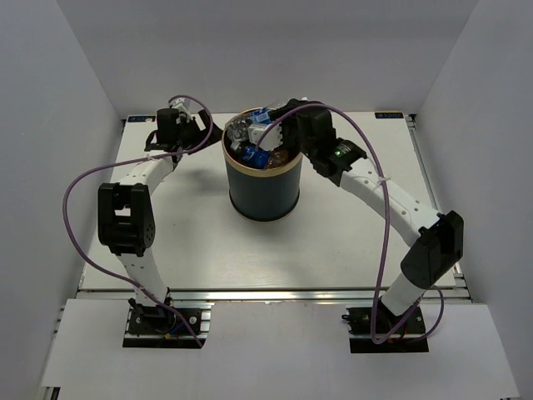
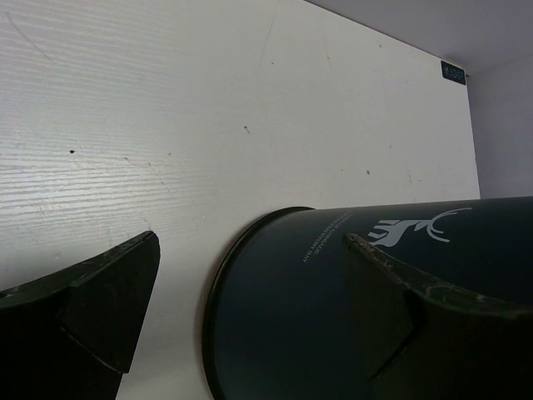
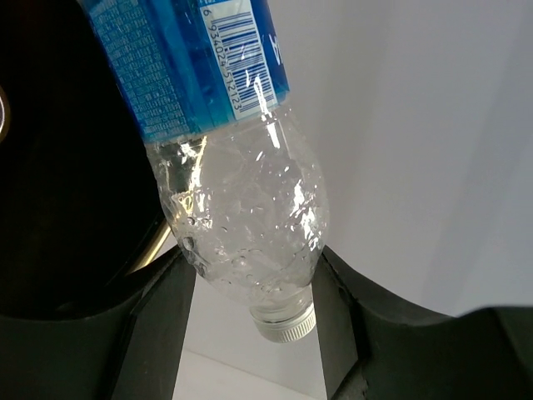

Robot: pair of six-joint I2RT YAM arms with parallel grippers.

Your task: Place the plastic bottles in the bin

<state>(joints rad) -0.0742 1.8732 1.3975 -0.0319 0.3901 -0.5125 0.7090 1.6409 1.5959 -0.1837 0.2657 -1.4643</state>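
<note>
A clear crumpled plastic bottle with a blue label (image 3: 241, 208) is grasped by the right fingers (image 3: 158, 333). In the right wrist view the bottle's shoulder and neck are seen lodged between the two dark fingers, one pressed against each side. Its white cap (image 3: 283, 322) is pointed away from the wrist camera, and its labelled body is nearer to the camera. In the top view this bottle is held in the air over the far part of the mouth of the tall dark navy cylindrical bin with a thin tan rim (image 1: 262, 187), and it is not yet lowered inside. The bin is stood upright near the middle of the white worktop (image 1: 191, 225). Other plastic bottles with blue labels (image 1: 253, 156) are seen lying inside the bin, below the rim. The left fingers (image 2: 100, 317) are spread wide apart and nothing is gripped by them. In the top view they are placed beside the bin, to its left and toward the far edge of the worktop. In the left wrist view the bin's dark wall, marked with a white deer emblem (image 2: 416, 227), is framed partly between them. Contact between the farther finger and the wall cannot be determined.
</note>
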